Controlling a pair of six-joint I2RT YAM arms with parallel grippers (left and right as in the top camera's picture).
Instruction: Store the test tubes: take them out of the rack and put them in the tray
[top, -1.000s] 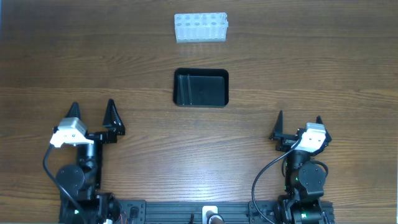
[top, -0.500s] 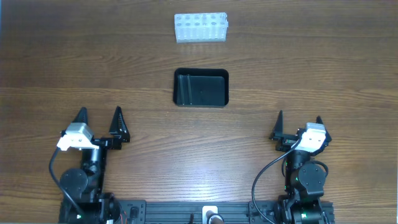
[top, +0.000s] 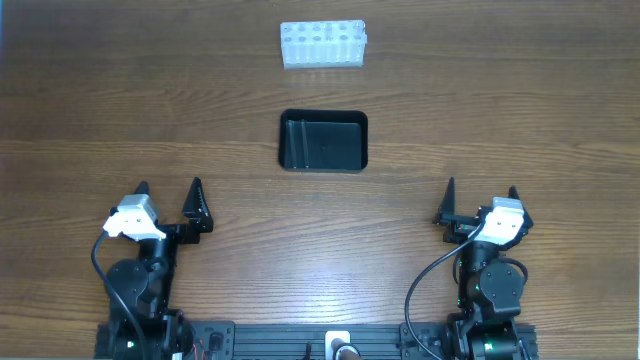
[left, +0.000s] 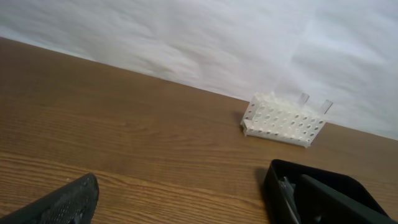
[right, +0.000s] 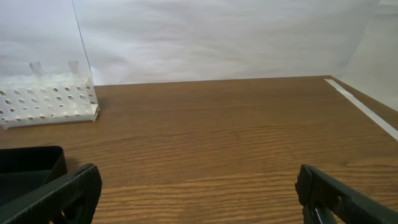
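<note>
Left gripper (top: 168, 190) and right gripper (top: 481, 190) are being held apart; light rack (top: 323, 45), top centre, risks being tipped with test tubes (left: 303, 98) being pulled.

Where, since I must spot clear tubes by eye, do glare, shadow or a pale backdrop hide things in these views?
Top view: the light is even with no harsh glare; the white rack stands out, while the black tray is dark inside. Left wrist view: two clear tube tops above the rack nearly vanish into the white backdrop. Right wrist view: the same, tube tops faint against white.
</note>
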